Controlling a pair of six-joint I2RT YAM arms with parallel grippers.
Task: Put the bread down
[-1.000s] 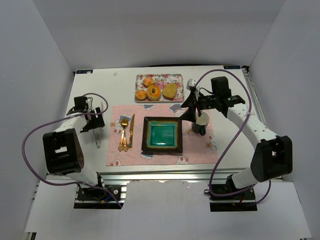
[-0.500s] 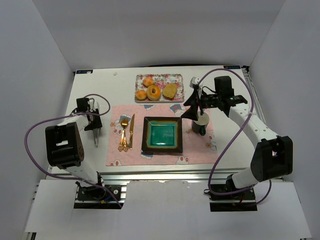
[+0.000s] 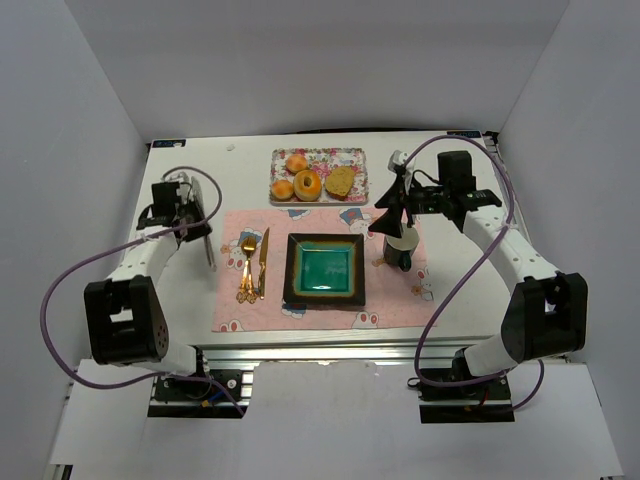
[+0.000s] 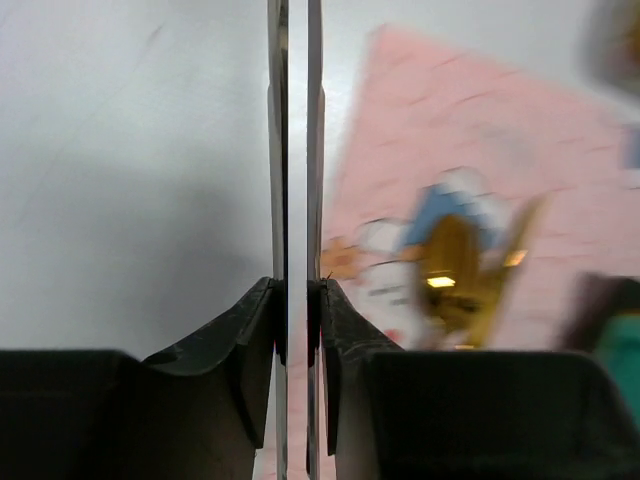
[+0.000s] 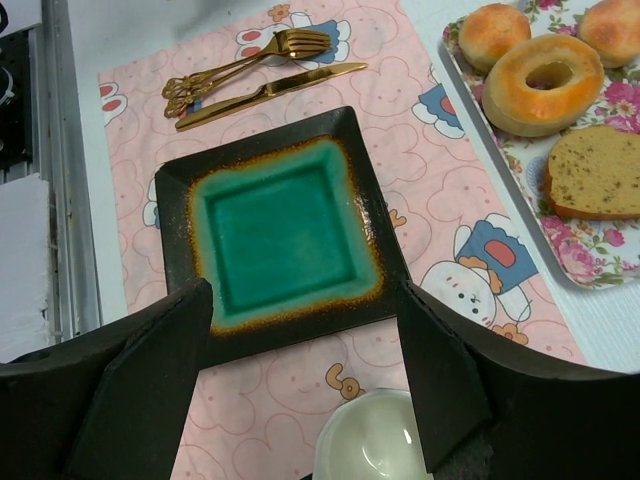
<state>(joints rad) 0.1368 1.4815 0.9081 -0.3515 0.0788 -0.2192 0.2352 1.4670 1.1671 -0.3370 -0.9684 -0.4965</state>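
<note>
Pink mat, top view: a pink mat [image 3: 390,300] is spread on the white worktop [image 3: 240,165]. A dark square plate [image 3: 292,270] is set at its middle, with a gold fork [image 3: 247,268] and a gold knife [image 3: 263,262] to the left and a cup [image 3: 400,245] to the right.
Bread, top view: the ring-shaped bread [image 3: 307,185] and the bread slice [image 3: 340,181] are laid side by side on a floral tray [image 3: 320,156] just beyond the mat's far edge, the slice on the right. Two round buns [image 3: 296,163] are seen left of the ring.
Left pincer, top view: the left pincer [image 3: 208,250] is held at the mat's left edge, well apart from the tray.
Right pincer, top view: the right pincer [image 3: 380,215] is held beside the cup, near the tray's right end.
Left wrist view: the fingers [image 4: 277,150] are pressed almost together, and a pair of metal tongs is pinched. Blurred gold cutlery is seen on the mat to the right.
Right wrist view: the fingers [image 5: 150,380] are spread wide and nothing is held. The plate is framed between them. Ring and slice are seen on the tray, untouched.
</note>
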